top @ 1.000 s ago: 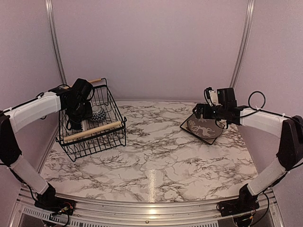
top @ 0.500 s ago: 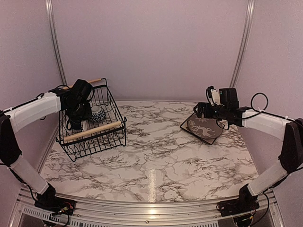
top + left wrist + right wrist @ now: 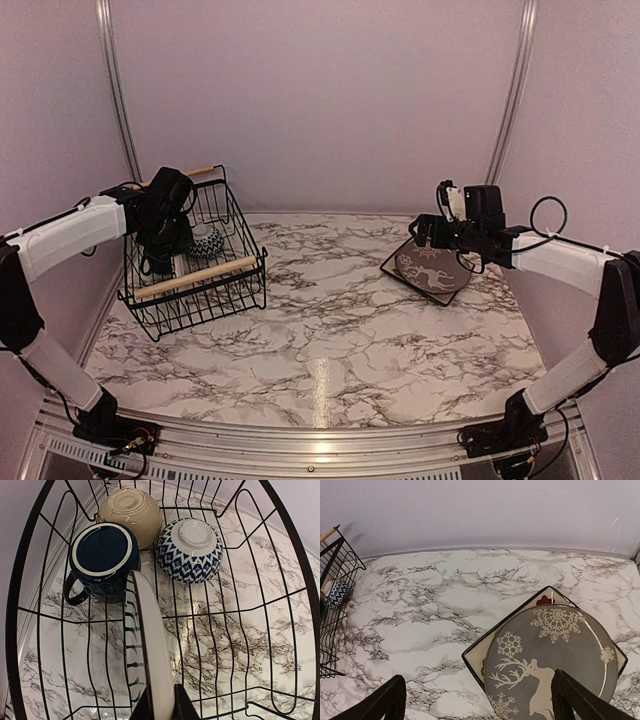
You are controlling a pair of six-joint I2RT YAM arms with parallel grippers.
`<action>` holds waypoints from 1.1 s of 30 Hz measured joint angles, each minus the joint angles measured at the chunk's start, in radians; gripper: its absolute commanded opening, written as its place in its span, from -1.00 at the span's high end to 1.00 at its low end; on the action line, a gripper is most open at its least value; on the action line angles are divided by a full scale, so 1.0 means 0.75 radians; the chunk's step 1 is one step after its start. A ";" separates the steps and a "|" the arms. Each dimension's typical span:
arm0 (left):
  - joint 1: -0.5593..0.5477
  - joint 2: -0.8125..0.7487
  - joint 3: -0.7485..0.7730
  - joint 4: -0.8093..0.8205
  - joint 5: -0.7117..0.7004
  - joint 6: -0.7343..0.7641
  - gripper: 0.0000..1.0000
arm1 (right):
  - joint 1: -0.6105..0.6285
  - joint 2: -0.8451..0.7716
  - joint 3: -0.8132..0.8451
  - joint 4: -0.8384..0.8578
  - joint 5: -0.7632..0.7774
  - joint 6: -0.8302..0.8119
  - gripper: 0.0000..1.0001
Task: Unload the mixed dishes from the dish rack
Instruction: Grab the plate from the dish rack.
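The dish rack (image 3: 205, 300) stands at the far left; in the left wrist view its black wires (image 3: 29, 560) frame everything. My left gripper (image 3: 159, 709) reaches down into it and is shut on the rim of the striped plate (image 3: 152, 640), which stands on edge. Behind the plate sit a navy mug (image 3: 101, 560), an upturned cream bowl (image 3: 131, 507) and an upturned blue patterned bowl (image 3: 189, 550). My right gripper (image 3: 475, 700) is open and empty, hovering over a black-rimmed cream square plate (image 3: 487, 655) that lies on the table at the right with a round grey reindeer plate (image 3: 555, 655) on top.
The rack has two wooden bar handles, one at the front (image 3: 195, 278) and one at the back (image 3: 200, 170). The marble table (image 3: 330, 330) stretches between the rack and the stacked plates (image 3: 432, 270). Walls stand close at the back and sides.
My right gripper is still above the stacked plates. My left gripper stays in the rack, holding the striped plate.
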 measured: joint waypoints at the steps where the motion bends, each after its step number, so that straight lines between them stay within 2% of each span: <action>1: 0.000 -0.004 -0.003 0.001 0.002 -0.001 1.00 | 0.000 0.000 0.000 0.000 0.000 0.002 -0.95; 13: 0.017 -0.115 -0.100 0.046 0.040 -0.008 1.00 | 0.000 -0.007 -0.002 0.001 0.001 0.005 -0.95; 18: 0.054 -0.253 -0.181 0.106 0.111 -0.032 1.00 | 0.000 -0.011 -0.011 0.001 0.001 0.005 -0.95; 25: 0.097 -0.392 -0.194 0.173 0.152 -0.035 1.00 | 0.000 -0.012 -0.011 0.001 0.000 0.005 -0.95; 33: 0.126 -0.461 -0.254 0.264 0.315 -0.072 1.00 | 0.000 -0.047 -0.041 0.018 -0.011 0.003 -0.93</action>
